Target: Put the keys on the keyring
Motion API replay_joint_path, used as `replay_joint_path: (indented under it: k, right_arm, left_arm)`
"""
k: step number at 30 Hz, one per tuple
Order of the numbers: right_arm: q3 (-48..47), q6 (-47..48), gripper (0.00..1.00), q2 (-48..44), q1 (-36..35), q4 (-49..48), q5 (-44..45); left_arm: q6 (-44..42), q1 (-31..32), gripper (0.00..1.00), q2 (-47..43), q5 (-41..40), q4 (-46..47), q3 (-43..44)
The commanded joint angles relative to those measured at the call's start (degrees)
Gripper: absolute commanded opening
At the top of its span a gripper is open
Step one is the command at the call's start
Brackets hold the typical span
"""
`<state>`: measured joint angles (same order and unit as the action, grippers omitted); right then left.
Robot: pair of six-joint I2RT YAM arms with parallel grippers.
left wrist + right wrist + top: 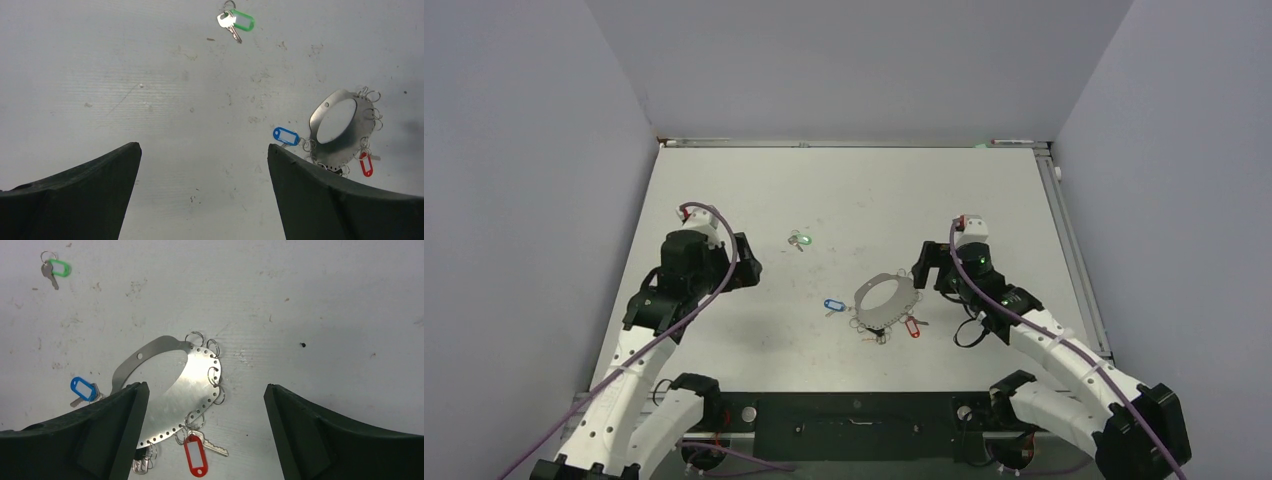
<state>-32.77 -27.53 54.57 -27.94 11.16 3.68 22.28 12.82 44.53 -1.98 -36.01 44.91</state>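
The keyring (885,300) is a flat silver oval plate with a big hole and small split rings along its perforated rim; it lies at mid-table. It also shows in the right wrist view (186,385) and the left wrist view (350,144). The red-tagged key (195,455) hangs on a rim ring. The blue-tagged key (82,388) lies at the ring's left edge. The green-tagged key (800,240) lies alone, farther back and to the left. My right gripper (206,386) is open above the ring's right side. My left gripper (203,147) is open and empty over bare table, left of the ring.
Another small silver key (141,465) sits at the ring's near rim, partly behind my right finger. Grey walls enclose the table on three sides. A metal rail (1074,250) runs along the right edge.
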Motion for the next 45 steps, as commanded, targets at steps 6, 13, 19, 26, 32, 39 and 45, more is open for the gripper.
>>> replay_joint_path:
  k: [6,13,19,26,32,39,45]
  right_arm:
    - [1.0,-1.1,0.63,7.1,-2.7,-1.2,0.1]
    - [-2.6,0.8,0.34,18.7,-3.1,-4.3,-0.2]
    - [-4.0,2.4,0.31,23.1,-3.2,-5.8,0.2]
    - [-6.0,3.5,0.31,26.9,-3.3,-6.5,-0.3]
    - [-6.5,3.9,0.31,27.8,-3.3,-6.6,-0.6]
    - [-6.7,5.5,0.33,25.3,-4.0,-6.9,-5.0]
    - [-7.4,6.0,0.35,24.9,-4.1,-6.9,-4.5]
  left_arm:
    - [-0.9,1.9,0.99,2.3,8.4,3.4,2.1]
    - [-1.1,2.6,1.00,2.1,8.4,3.2,2.2]
    - [-1.3,3.2,1.00,1.6,7.9,3.1,2.1]
    - [-1.3,3.5,1.00,1.4,7.6,3.1,2.1]
    - [-1.4,3.5,1.00,1.4,7.3,3.0,2.1]
    - [-1.4,3.5,1.00,1.7,7.1,3.0,2.2]
    - [-1.4,3.5,1.00,1.8,7.0,3.0,2.3]
